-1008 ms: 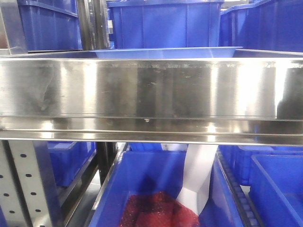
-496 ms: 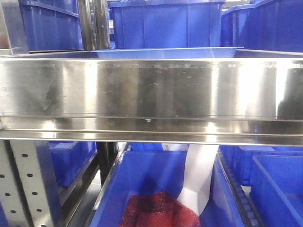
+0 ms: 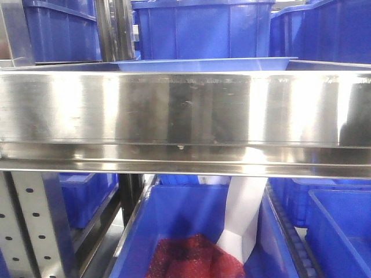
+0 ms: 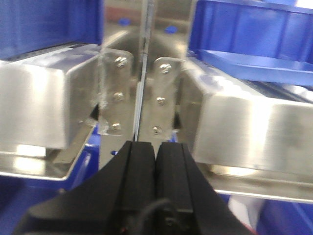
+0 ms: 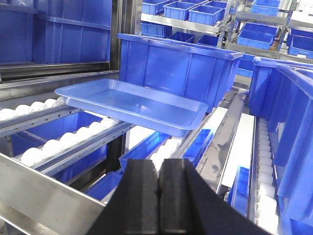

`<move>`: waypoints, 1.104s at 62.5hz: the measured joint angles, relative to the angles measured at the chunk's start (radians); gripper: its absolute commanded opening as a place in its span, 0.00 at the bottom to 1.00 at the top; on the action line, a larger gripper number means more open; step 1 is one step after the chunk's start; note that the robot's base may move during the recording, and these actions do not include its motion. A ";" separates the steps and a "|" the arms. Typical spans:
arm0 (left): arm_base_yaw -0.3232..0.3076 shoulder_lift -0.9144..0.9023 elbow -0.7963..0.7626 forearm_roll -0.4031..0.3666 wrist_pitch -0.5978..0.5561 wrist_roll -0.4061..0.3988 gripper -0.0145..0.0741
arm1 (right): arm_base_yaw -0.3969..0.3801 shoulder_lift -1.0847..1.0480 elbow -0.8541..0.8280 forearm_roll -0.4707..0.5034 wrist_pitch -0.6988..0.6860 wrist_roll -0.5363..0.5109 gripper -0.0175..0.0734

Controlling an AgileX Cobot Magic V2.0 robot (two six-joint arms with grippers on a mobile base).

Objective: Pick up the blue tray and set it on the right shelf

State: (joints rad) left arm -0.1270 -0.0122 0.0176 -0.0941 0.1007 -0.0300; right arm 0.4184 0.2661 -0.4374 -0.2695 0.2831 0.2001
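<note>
The light blue tray (image 5: 132, 105) lies on the white roller tracks of the right shelf (image 5: 44, 196), just in front of a deep blue bin (image 5: 176, 66). In the front view only the blue tray's rim (image 3: 203, 63) shows above the shelf's wide steel front rail (image 3: 185, 110). My right gripper (image 5: 158, 169) is shut and holds nothing, a short way back from the tray's near edge. My left gripper (image 4: 155, 149) is shut and holds nothing, facing the bolted uprights between two steel rails. The blue tray (image 4: 254, 66) shows to its upper right, above the right shelf's rail (image 4: 254, 132).
Deep blue bins (image 3: 203, 29) stand behind the tray and to both sides. Below the rail is a bin with red material (image 3: 194, 258) and a white chute (image 3: 243, 217). A perforated grey upright (image 3: 29, 226) is at lower left. More roller lanes (image 5: 264, 147) run at right.
Only the reflections on the steel rail shift a little. The tray has not moved.
</note>
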 measured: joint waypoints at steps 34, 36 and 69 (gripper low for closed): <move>0.022 0.000 0.010 -0.034 -0.079 0.000 0.11 | 0.000 0.000 0.000 0.000 0.000 -0.004 0.26; 0.022 0.000 0.010 -0.034 -0.079 0.000 0.11 | 0.000 0.000 0.000 0.000 0.000 -0.004 0.26; 0.022 0.000 0.010 -0.034 -0.081 0.000 0.11 | -0.106 -0.005 0.065 0.105 -0.034 -0.080 0.26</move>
State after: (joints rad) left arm -0.1048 -0.0122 0.0278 -0.1281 0.0196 -0.0296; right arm 0.3122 0.2615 -0.3728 -0.1648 0.2486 0.1203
